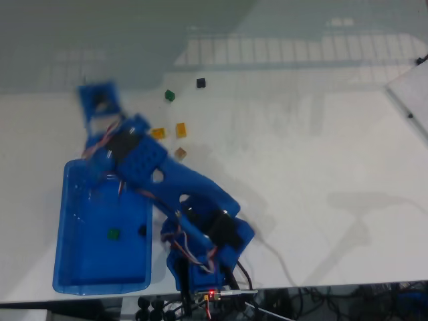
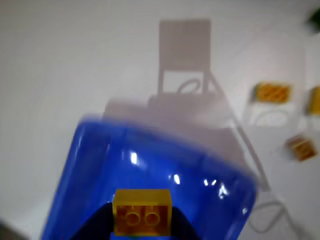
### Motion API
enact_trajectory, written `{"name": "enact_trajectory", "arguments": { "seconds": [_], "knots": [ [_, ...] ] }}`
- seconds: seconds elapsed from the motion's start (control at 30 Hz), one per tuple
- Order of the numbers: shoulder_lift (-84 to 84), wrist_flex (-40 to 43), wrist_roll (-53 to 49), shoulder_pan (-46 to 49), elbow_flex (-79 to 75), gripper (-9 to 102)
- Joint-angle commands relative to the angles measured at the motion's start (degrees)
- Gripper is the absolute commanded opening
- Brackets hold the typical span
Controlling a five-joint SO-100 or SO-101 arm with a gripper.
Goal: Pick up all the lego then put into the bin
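Observation:
In the wrist view my gripper (image 2: 142,215) is shut on a yellow two-stud lego brick (image 2: 142,211), with dark fingers on both its sides. It hangs over the far end of the translucent blue bin (image 2: 165,165). In the fixed view the bin (image 1: 73,221) lies at lower left and holds a dark green brick (image 1: 114,233) and a black brick (image 1: 142,230). On the table beyond lie two yellow bricks (image 1: 158,133) (image 1: 180,129), a tan one (image 1: 180,154), a green one (image 1: 170,95) and a black one (image 1: 200,83). The blue arm (image 1: 144,164) hides my fingertips there.
The arm's base (image 1: 200,264) with its cables stands at the table's front edge, right of the bin. A white board (image 1: 411,100) lies at the right edge. The white tabletop (image 1: 307,154) stretches open to the right of the loose bricks.

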Motion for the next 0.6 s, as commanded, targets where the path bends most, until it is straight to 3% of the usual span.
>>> {"name": "enact_trajectory", "arguments": {
  "seconds": [0.0, 0.23, 0.4, 0.57],
  "knots": [
    [2.3, 4.4, -0.6, -11.5, -0.1, 1],
    [-0.7, 7.8, -3.3, -14.7, 0.1, 7],
    [-1.1, 8.1, -5.0, -12.9, 0.8, 25],
    [-1.2, 8.1, -5.4, -11.0, 0.3, 32]
  ]
}}
